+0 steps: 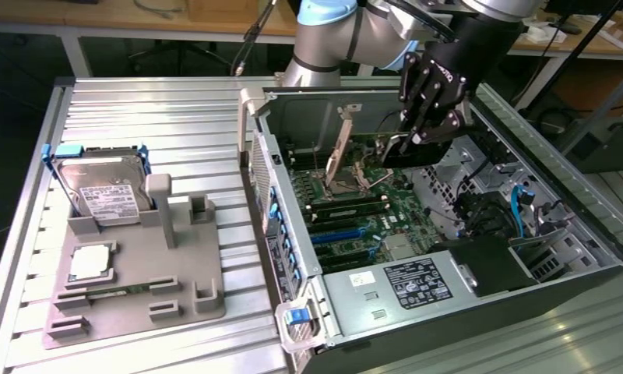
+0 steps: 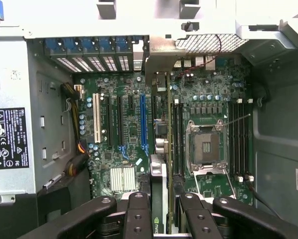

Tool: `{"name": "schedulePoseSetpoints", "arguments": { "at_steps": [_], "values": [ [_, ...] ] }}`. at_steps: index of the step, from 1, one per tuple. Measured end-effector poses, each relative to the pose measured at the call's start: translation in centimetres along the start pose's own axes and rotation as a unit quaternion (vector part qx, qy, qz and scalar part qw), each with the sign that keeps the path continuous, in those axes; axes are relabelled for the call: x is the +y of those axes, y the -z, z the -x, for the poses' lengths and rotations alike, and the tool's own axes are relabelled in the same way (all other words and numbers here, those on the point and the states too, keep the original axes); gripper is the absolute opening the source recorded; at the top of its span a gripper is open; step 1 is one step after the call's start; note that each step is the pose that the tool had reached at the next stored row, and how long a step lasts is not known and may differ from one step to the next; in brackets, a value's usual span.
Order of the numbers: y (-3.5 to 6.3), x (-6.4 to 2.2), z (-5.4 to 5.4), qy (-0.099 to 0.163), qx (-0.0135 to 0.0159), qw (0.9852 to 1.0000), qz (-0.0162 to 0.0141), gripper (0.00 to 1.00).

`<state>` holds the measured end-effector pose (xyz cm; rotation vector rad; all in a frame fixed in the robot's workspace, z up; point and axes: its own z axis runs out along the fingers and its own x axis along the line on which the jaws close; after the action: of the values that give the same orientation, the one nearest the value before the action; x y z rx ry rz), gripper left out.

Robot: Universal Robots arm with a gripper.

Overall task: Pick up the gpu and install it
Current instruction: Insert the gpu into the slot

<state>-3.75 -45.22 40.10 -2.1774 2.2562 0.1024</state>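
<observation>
Gripping the gpu (image 2: 160, 199) edge-on, the gripper (image 1: 416, 144) hangs inside the open computer case (image 1: 561, 257) (above the motherboard (image 2: 124, 134)).

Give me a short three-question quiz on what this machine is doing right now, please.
1. True or false: the end effector holds the gpu above the motherboard inside the open computer case.
2. What lies on the grey holder outside the case? A) hard drive B) keyboard C) screwdriver
3. Fill in: the card is held on ____, not lying flat.

Key: 1 true; 2 A; 3 edge.
</observation>
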Motion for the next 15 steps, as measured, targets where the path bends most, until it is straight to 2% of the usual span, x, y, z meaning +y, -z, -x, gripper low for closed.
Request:
{"name": "schedulePoseSetpoints", "arguments": {
  "at_steps": [3,15],
  "values": [
    [-0.48,-0.02,-0.02,0.000,-0.0001,1.0000,0.0000,0.27],
    [-0.87,-0.04,-0.04,0.000,-0.0002,1.0000,0.0000,0.27]
  ]
}}
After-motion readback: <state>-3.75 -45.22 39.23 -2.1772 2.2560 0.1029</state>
